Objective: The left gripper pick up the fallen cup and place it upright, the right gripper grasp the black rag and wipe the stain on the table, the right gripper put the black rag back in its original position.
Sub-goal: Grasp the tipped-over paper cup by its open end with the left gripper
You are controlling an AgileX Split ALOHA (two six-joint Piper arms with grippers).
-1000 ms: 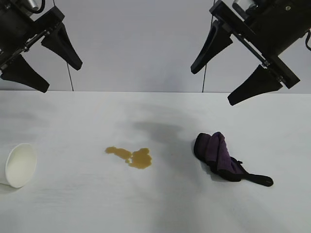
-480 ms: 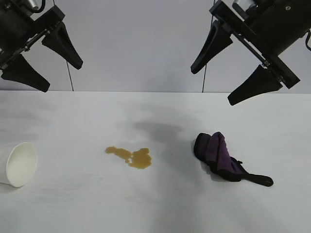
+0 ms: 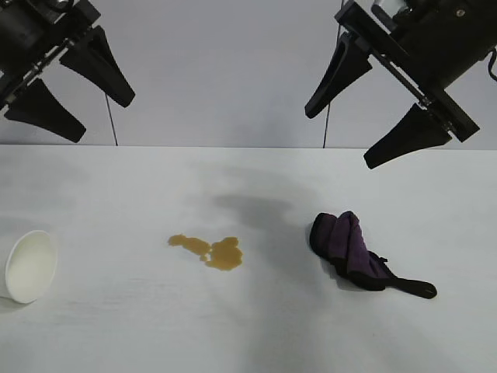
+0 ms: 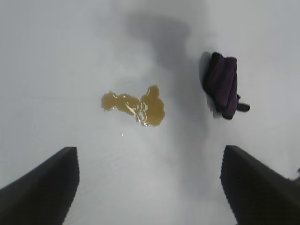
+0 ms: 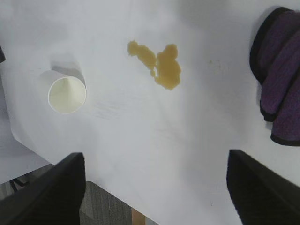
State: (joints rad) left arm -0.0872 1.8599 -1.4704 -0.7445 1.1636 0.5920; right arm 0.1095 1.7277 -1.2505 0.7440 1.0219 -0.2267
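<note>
On table (image 3: 116, 326), fallen cup (image 3: 31, 266).

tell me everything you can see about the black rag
The small soft purple cloth with black edging lies crumpled in a folded heap on the broad white tabletop, right of the amber-brown puddle and apart from it. A thin black tail trails out from it. Nothing but the table touches it.
</note>
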